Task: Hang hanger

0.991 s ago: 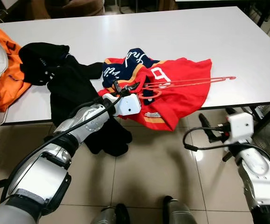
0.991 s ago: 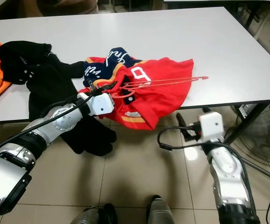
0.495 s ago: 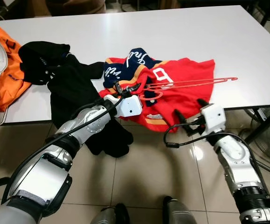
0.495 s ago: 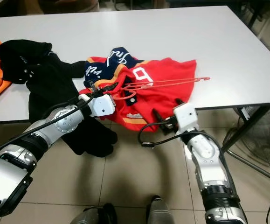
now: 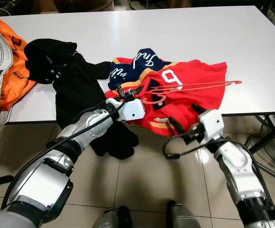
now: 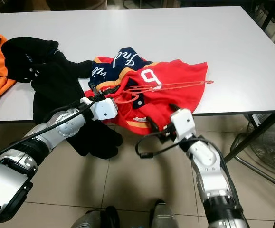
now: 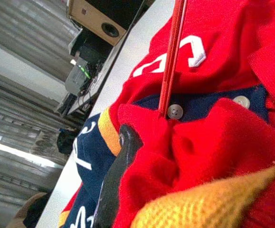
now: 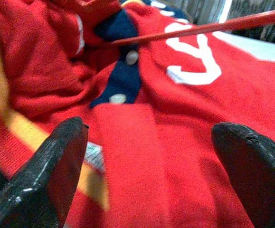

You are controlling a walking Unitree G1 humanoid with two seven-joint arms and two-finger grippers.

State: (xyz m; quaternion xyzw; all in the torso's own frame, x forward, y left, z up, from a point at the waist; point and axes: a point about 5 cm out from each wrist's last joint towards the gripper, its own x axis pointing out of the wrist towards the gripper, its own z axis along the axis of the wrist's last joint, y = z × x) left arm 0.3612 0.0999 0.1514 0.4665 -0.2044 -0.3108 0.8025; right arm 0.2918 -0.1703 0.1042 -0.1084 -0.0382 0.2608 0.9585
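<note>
Bare white table (image 5: 184, 33) behind red shirt (image 5: 194, 102), black garment (image 5: 75, 90) crowding left edge

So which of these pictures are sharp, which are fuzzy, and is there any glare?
Eye views: sharp, evenly lit, with a soft sheen on the white table and floor tiles. Left wrist view: the red shirt close to the lens is blurred and the room behind is washed out. Right wrist view: the near black fingers are soft, and the red hanger is slightly soft.
</note>
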